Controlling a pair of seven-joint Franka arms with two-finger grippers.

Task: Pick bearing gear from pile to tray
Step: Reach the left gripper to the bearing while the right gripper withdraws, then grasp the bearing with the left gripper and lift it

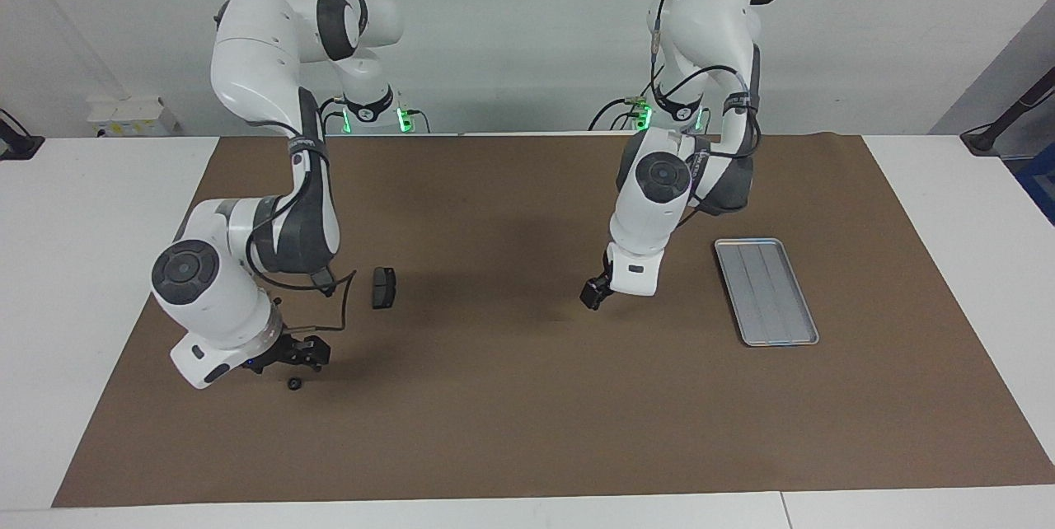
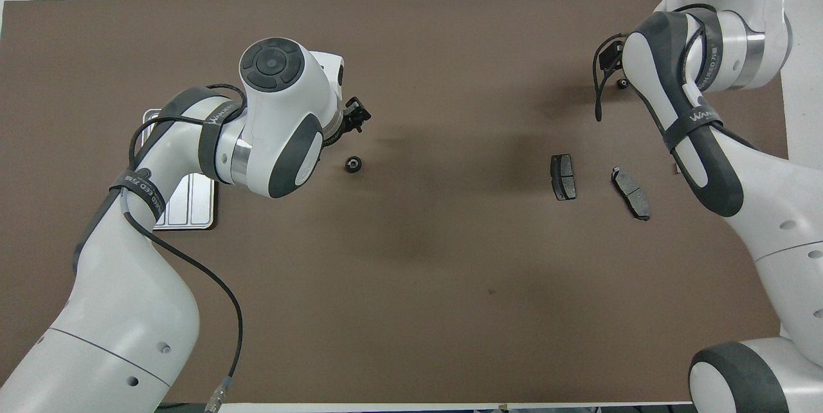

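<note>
My left gripper [image 1: 595,295], fingers released, hangs above the bearing gear [image 2: 352,165]; I'd centre, descend straight, then clench.

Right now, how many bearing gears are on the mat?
2. One bearing gear lies mid-table, close to the left gripper; the other lies by the right gripper, toward the right arm's end. Arms may hide more.

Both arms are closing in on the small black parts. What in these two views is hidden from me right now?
- White half-ring bracket: covered by the right arm in both views.
- Middle bearing gear: facing view, hidden by the left gripper.
- Right gripper: overhead, under its own wrist.
- Tray: overhead, mostly under the left arm.
- One brake pad: facing view, hidden by the right arm.
</note>
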